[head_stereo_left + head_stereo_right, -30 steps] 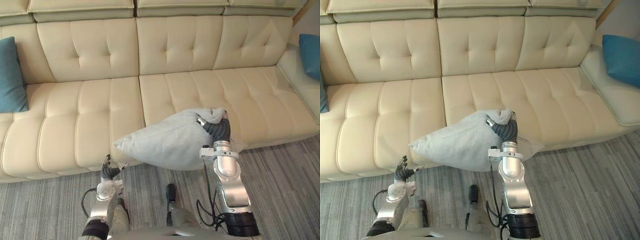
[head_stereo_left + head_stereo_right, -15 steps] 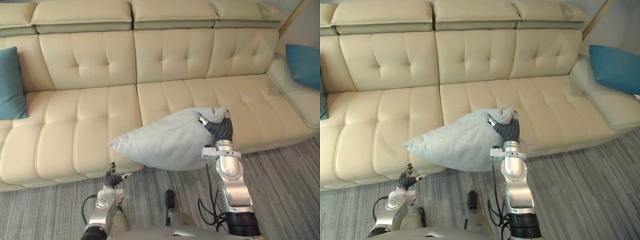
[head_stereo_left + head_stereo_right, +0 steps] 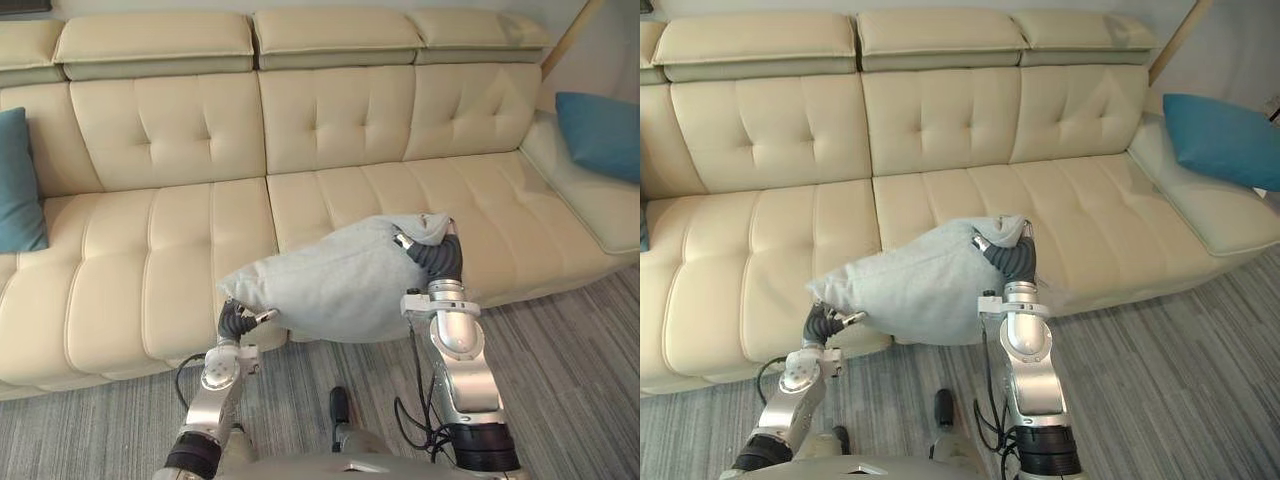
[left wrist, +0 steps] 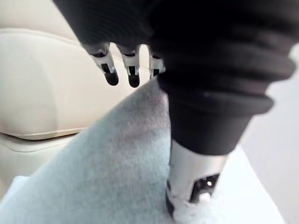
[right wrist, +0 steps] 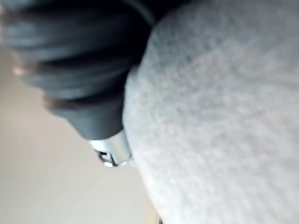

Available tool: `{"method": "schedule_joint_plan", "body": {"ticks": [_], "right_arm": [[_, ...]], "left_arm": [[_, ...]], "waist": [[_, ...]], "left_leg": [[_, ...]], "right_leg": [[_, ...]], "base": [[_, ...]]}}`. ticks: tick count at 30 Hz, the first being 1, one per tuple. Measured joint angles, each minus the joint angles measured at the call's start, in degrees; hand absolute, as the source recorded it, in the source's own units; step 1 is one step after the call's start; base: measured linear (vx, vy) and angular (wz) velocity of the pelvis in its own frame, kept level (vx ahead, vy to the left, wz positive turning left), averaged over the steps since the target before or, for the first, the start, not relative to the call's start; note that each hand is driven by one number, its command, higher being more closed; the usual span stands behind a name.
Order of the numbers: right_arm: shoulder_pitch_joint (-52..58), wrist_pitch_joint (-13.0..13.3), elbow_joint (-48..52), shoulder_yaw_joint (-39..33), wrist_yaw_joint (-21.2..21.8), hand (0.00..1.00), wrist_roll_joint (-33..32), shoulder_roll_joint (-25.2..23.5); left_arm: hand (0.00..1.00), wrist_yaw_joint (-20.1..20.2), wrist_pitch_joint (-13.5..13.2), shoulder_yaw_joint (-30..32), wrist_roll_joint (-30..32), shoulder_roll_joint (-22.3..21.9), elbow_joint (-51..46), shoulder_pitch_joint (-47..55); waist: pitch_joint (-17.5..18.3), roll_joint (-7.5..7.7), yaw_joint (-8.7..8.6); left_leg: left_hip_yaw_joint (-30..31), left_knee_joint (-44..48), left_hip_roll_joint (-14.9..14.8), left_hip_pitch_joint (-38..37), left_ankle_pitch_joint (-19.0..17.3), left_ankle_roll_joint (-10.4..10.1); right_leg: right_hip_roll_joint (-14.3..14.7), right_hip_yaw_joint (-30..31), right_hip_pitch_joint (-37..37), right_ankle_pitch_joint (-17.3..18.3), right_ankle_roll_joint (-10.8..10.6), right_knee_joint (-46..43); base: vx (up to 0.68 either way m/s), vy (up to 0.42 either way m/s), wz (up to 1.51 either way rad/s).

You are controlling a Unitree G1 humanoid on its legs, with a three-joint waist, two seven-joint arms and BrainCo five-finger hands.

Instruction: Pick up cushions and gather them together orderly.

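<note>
The grey cushion (image 3: 330,290) hangs before the sofa (image 3: 150,250) seat edge. Its bunched corner is clutched in the right hand (image 3: 425,256), whose fingers dig into the fabric. The left hand (image 3: 240,322) sits at the opposite lower corner, fingers straight over the cloth and thumb touching it, not closed. The cushion looks light, soft and saggy. Held by one corner it droops, so gripping the corner beside the left hand should steady it.
</note>
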State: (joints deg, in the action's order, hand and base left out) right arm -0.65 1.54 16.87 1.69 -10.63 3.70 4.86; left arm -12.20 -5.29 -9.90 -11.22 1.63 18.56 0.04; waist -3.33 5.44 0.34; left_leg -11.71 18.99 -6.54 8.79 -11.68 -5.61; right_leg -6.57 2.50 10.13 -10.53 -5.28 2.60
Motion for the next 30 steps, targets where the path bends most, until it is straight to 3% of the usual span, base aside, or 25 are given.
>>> {"method": "schedule_joint_plan", "body": {"ticks": [18,23,30], "right_arm": [[2.1,2.1,0.2,-0.4,0.2,1.00,0.0,-0.3],[9.1,2.1,-0.2,-1.1,2.1,1.00,0.0,-2.7],[14.7,2.0,-2.8,0.6,5.0,1.00,-1.6,-4.9]], "left_arm": [[1.00,0.0,-0.2,-1.0,-0.5,1.1,-9.8,-0.5],[1.00,1.2,-0.2,0.8,0.7,1.2,-14.4,2.5],[1.00,2.7,-0.2,4.2,1.4,-1.2,-19.1,9.0]], "waist": [[0.9,-1.14,0.23],[1.9,-2.81,0.33],[2.3,-3.55,1.05]], "left_leg": [[-0.8,0.5,0.0,-0.7,-0.3,0.2],[-0.9,0.0,-0.1,-2.0,-0.4,0.3],[-0.8,0.1,-0.5,-3.0,-1.1,0.2]], "right_leg": [[0.0,0.5,-0.2,0.2,0.1,-0.6],[-0.1,0.0,-0.5,1.4,0.2,-2.1],[-0.2,-1.4,-2.3,2.2,0.1,-2.6]], "base": [[-0.02,0.001,-0.02],[-0.01,0.006,0.01],[-0.02,0.007,0.05]]}}
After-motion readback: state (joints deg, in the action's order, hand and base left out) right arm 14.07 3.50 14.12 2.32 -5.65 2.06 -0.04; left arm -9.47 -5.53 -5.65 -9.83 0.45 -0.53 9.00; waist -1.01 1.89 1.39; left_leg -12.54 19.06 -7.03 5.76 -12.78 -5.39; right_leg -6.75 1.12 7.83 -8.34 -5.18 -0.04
